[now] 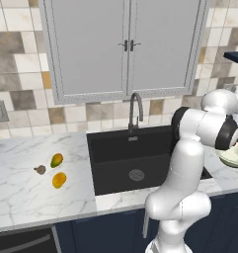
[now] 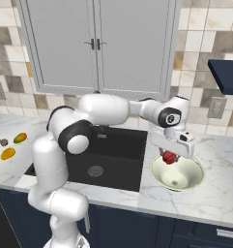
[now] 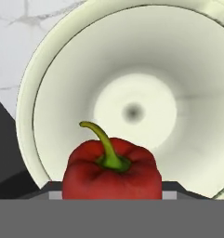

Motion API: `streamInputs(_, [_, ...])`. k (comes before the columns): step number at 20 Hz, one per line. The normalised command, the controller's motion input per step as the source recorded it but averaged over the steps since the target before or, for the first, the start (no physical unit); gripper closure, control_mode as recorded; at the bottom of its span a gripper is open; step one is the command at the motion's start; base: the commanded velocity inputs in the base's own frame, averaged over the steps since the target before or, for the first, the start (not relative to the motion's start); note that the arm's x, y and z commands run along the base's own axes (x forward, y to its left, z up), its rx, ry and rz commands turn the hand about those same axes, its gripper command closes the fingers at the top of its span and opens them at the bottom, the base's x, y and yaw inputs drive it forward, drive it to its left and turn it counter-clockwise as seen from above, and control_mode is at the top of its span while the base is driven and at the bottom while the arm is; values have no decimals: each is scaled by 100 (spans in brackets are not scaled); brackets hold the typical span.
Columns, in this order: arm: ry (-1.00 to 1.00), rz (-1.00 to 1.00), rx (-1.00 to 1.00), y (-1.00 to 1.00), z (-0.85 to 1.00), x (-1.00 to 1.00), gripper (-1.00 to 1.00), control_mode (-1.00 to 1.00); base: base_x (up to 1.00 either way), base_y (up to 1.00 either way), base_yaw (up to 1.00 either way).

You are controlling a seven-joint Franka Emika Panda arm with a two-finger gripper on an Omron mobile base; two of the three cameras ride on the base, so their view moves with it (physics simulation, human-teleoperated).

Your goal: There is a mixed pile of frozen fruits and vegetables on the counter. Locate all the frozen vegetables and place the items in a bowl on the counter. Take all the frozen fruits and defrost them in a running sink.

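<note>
On white grey-veined marble surface: large black rectangular sink mid-span, wide shallow pale greenish-white bowl to its right. Pincer above bowl's near-sink side, jaws partway closed around glossy red bell pepper, green stem up. Left of sink: two yellow-orange oval mangoes, small grey-brown mushroom beside them.

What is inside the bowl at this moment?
Nothing lies in the bowl yet. The gripper holds the red pepper just above it. The pepper hides the bowl's near inner wall in the hand view.
</note>
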Motion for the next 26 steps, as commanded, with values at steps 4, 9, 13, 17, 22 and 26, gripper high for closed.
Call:
streamInputs(4, [-2, -2, -4, -8, -38, -8, 100, -100, 0, 0, 0])
streamInputs(9, [-1, 0, -5, -14, -31, 0, 100, -100, 0, 0, 0])
streamInputs(13, [-1, 0, -1, -19, -18, 0, 100, -100, 0, 0, 0])
streamInputs(17, [0, -1, 0, -14, -16, 0, 100, -100, 0, 0, 0])
streamInputs(22, [1, -1, 0, -2, -16, 0, -100, -100, 0, 0, 0])
streamInputs(26, [0, -1, 0, -7, -11, 0, -100, -100, 0, 0, 0])
